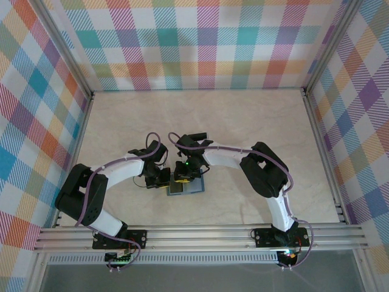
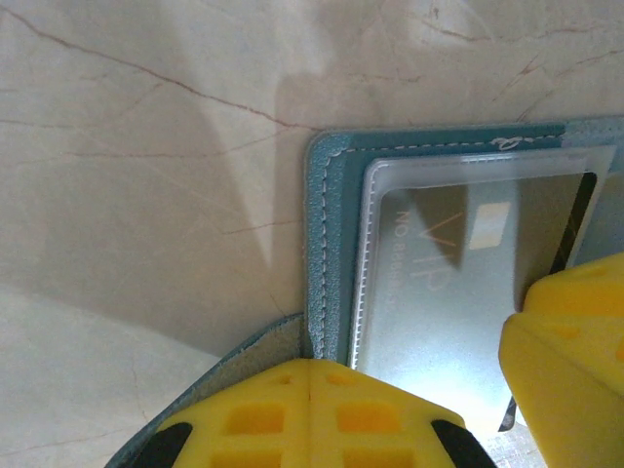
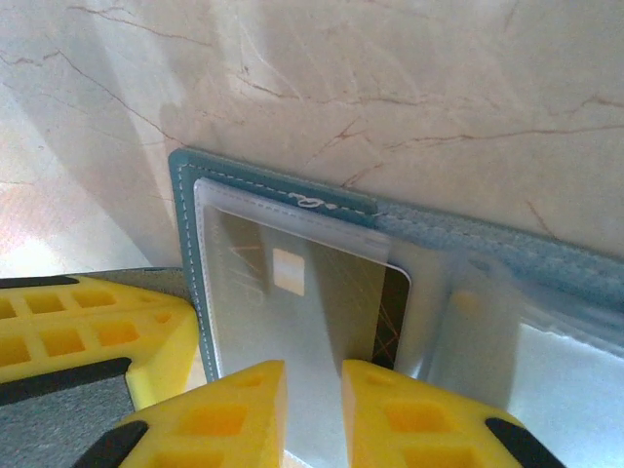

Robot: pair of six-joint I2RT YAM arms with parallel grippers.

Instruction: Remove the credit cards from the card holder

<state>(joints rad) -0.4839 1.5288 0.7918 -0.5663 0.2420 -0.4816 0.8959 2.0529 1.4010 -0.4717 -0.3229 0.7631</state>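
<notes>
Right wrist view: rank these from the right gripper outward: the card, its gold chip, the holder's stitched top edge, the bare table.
1. credit card, bottom centre, at the fingertips of the right gripper.
2. gold chip, just above them.
3. stitched top edge of the card holder, higher up.
4. table, beyond the holder, at the top.

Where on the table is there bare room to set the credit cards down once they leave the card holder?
The far half of the table, up to the back wall, is bare; so is the strip between the right arm and the right wall. It is crowded mid-table, where the left gripper and right gripper meet at the card holder.
</notes>
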